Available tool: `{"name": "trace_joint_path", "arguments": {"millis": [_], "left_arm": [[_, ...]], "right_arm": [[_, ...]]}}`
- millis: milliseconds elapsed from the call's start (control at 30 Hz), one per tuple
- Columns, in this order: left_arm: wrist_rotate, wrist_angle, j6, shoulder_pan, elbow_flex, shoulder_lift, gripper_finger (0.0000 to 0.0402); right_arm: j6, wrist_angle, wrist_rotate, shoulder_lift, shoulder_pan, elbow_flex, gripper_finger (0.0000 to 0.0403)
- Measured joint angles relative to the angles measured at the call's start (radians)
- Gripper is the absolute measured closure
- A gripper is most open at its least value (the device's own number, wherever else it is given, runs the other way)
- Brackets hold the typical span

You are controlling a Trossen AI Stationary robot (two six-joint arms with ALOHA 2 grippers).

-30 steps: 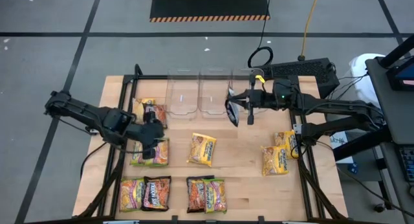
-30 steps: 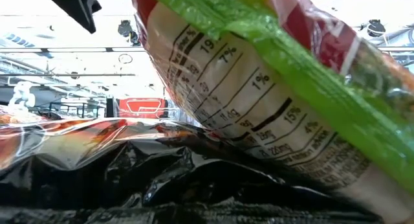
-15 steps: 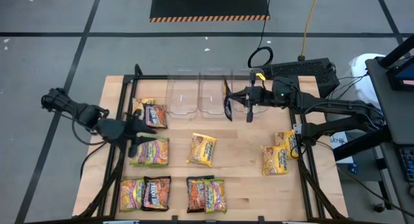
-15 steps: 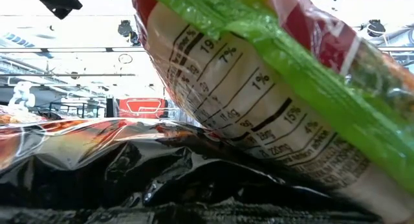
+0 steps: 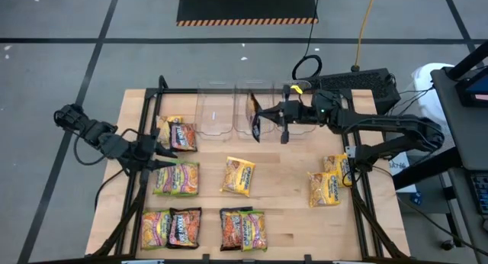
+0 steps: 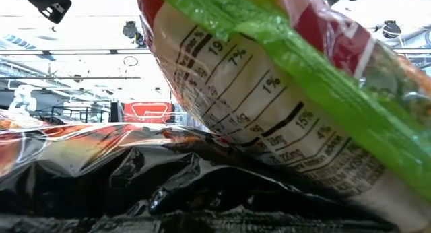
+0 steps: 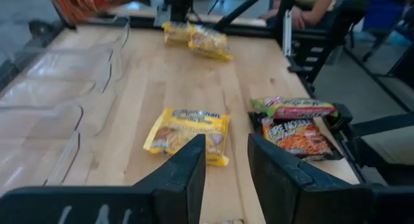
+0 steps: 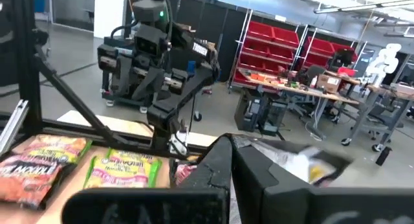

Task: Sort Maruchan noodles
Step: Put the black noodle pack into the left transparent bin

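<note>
Right pincer (image 5: 259,120) is gripping a black-and-red noodle packet (image 5: 255,125) by one edge, holding it above the middle clear bin (image 5: 248,107). Left pincer (image 5: 160,159) is standing partly open and empty, hovering at the left of the counter (image 5: 290,210), just left of the lime-green packet (image 5: 177,178) and below the packet pair (image 5: 177,133) beside the left bin (image 5: 214,111).

Other packets are lying nearer the counter's front than the bins: a yellow packet (image 5: 239,176) mid-counter, two yellow ones (image 5: 329,183) to its right, four (image 5: 204,229) along the front edge.

Handling, judged: packets are light, crinkly, slick; noodle block inside is brittle. Pinching an end seam seems safest.

Legible writing: "FIRE NOODLE" on one packet (image 7: 299,136); nutrition percentages on a wrapper (image 6: 269,91) in the low view.
</note>
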Motion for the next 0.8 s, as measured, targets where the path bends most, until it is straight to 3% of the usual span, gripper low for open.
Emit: {"name": "trace_joint_path", "arguments": {"millis": [100,600,800], "left_arm": [[0.000,0.002,0.016,-0.002,-0.015,-0.022,0.0279],[0.002,0.001,0.031,-0.002,-0.019,-0.029,0.0279],[0.017,0.000,0.044,-0.002,-0.019,-0.029,0.0279]], "right_arm": [[-0.002,-0.008,-0.009,0.069,-0.001,0.070,0.0403],[-0.019,-0.028,-0.258,0.450,-0.063,0.474,0.0403],[-0.016,-0.031,-0.351,0.565,-0.101,0.571,0.0403]]}}
